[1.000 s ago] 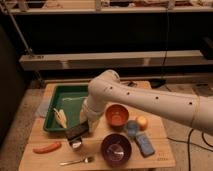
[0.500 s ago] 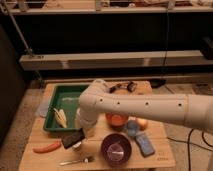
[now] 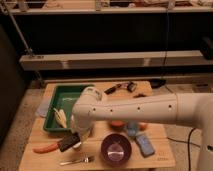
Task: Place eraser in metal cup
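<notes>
My gripper hangs from the white arm at the front left of the wooden table. It is shut on the eraser, a dark oblong block that sits tilted at the tip. Right beside and below it, on the right, stands the metal cup, a small pale shiny cylinder partly hidden by the wrist. The eraser is at the cup's left rim; I cannot tell whether it touches.
A green tray with a pale yellow item lies behind the gripper. In front are an orange-red stick and a fork. To the right sit a purple bowl, a blue block and an orange bowl. A black-handled tool lies at the back.
The arm has swung left and forward, and the gripper with the dark block has come down from the tray's front edge to the metal cup.
</notes>
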